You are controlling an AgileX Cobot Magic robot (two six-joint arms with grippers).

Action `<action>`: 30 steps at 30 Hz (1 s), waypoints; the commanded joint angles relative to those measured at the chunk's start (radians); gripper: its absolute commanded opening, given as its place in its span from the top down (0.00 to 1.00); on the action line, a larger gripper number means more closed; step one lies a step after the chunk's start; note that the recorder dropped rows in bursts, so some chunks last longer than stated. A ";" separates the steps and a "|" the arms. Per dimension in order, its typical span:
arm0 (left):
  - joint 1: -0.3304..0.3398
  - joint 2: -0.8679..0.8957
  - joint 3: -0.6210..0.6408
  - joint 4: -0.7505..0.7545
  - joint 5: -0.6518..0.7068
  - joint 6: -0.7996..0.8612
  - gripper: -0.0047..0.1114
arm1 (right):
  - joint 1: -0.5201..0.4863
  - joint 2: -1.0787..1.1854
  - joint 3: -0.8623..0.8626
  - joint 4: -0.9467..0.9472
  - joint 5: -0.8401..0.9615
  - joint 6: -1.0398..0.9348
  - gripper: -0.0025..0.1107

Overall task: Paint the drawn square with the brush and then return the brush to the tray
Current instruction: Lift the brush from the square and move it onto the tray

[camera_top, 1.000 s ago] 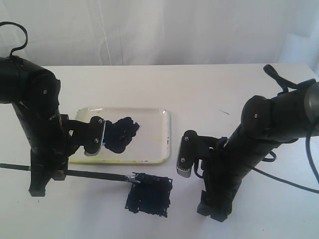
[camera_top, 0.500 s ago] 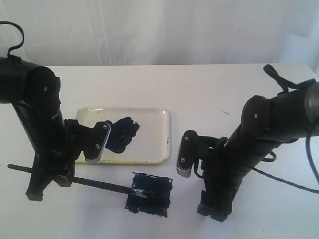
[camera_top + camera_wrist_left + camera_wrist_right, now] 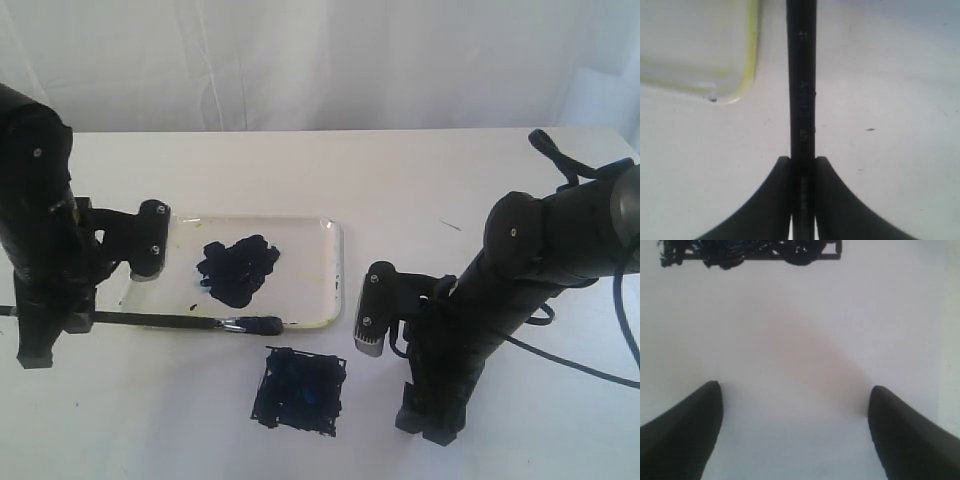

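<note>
The left gripper [image 3: 803, 162] was closed on the brush [image 3: 170, 321], with the black handle clamped between both fingers. The brush was held roughly level along the near long edge of the tray [image 3: 335, 262], as seen in the exterior view. Its stained tip was positioned at the tray's near rim, towards the right-hand corner. Whether the tip touched the rim could not be told. The drawn square [image 3: 300, 387] was located on the table [image 3: 450, 180], just in front of the tray and apart from the brush tip. Its interior was largely covered with dark daubs. A black paint blot [image 3: 238, 268] was seen in the middle of the tray. The right gripper [image 3: 795, 400] was held with its fingers wide apart and nothing between them. It was placed over bare table near the square, to the right of it in the exterior view
</note>
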 commanded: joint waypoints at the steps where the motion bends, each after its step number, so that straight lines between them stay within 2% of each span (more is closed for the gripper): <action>1: 0.055 -0.012 -0.001 -0.009 0.002 -0.042 0.96 | 0.003 0.011 0.004 -0.015 -0.036 0.018 0.32; 8: 0.126 -0.012 -0.001 -0.015 -0.069 -0.152 0.96 | 0.003 0.011 0.004 -0.015 -0.058 0.018 0.32; 11: 0.164 -0.012 -0.001 -0.015 -0.082 -0.252 0.96 | 0.003 0.011 0.004 -0.015 -0.058 0.018 0.32; 15: 0.215 -0.010 -0.001 -0.034 -0.135 -0.280 0.96 | 0.003 0.011 0.004 -0.015 -0.058 0.018 0.32; 19: 0.217 -0.001 0.006 -0.069 -0.214 -0.235 0.96 | 0.003 0.011 0.004 -0.015 -0.058 0.018 0.32; 24: 0.214 0.065 0.005 -0.166 -0.212 -0.070 0.96 | 0.003 0.011 0.004 -0.015 -0.066 0.018 0.32; 30: 0.214 0.106 0.005 -0.159 -0.199 -0.044 0.96 | 0.003 0.011 0.004 -0.015 -0.066 0.018 0.32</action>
